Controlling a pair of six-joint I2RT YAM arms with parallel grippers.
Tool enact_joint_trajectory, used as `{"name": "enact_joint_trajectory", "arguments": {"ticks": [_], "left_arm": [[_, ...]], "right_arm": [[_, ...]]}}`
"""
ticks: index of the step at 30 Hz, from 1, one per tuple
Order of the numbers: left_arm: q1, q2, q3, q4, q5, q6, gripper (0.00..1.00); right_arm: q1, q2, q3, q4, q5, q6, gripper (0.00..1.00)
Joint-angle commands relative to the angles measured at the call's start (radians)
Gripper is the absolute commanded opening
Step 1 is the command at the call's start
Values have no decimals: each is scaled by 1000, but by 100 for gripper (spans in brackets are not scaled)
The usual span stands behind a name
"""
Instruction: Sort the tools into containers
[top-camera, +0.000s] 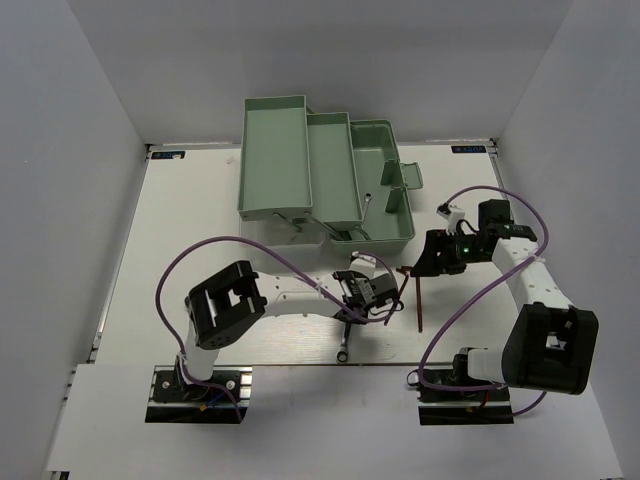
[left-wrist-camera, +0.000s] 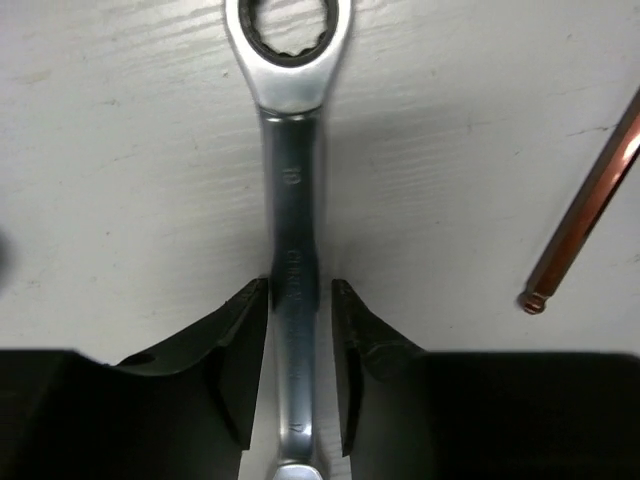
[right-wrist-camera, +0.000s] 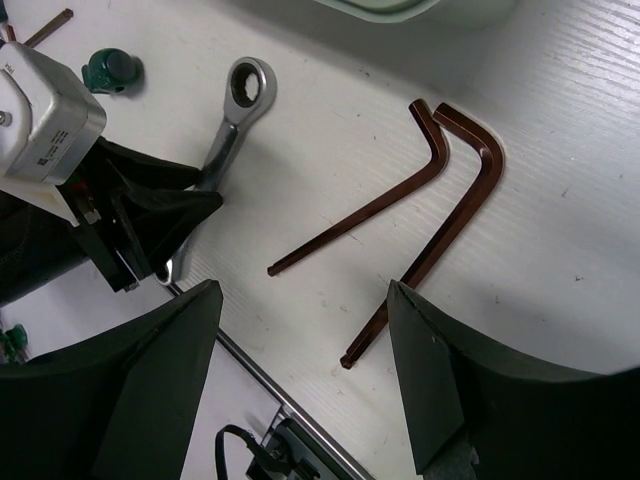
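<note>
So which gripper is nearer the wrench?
Left. The left gripper straddles the wrench shaft, one finger on each side. The right gripper hangs open over the hex keys, beside the wrench.

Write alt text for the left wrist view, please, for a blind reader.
The left claw straddles the shaft of a silver wrench lying on a white table, not yet clamped. A reddish-brown hex key shows at the right edge.

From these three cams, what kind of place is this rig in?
Probably a lab robot test cell: plain white walls box in a white table, two arms bolted at its near edge, only a mint toolbox and a few hand tools laid out.
</note>
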Motion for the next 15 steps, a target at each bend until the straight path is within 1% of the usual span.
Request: {"name": "enact_joint_trajectory", "arguments": {"ticks": [1, 3, 7, 8, 9, 10, 12, 14, 15], "left_arm": [[14, 86, -26, -23, 34, 27, 39], [24, 97, -25, -23, 34, 27, 27], [24, 117, -16, -43, 44, 27, 15], [24, 117, -27, -43, 44, 27, 8], [24, 117, -42, -43, 44, 27, 3], [24, 117, -42, -43, 53, 27, 0], [24, 103, -56, -34, 41, 27, 0], [24, 54, -56, -34, 25, 41, 0], [24, 33, -56, -34, 8, 41, 0]], "right_arm": [[-12, -24, 3, -27, -31, -13, 73], [-20, -26, 3, -25, -32, -15, 73], [-31, -27, 5, -31, -48, -15, 73], [-35, -30, 6, -31, -48, -15, 73], [-37, -30, 5, -31, -51, -17, 73], [-42, -29, 6, -35, -55, -18, 73], [-45, -30, 4, -38, -61, -21, 73], [-49, -30, 6, -39, -68, -21, 73], [-51, -29, 5, -42, -69, -23, 77]]}}
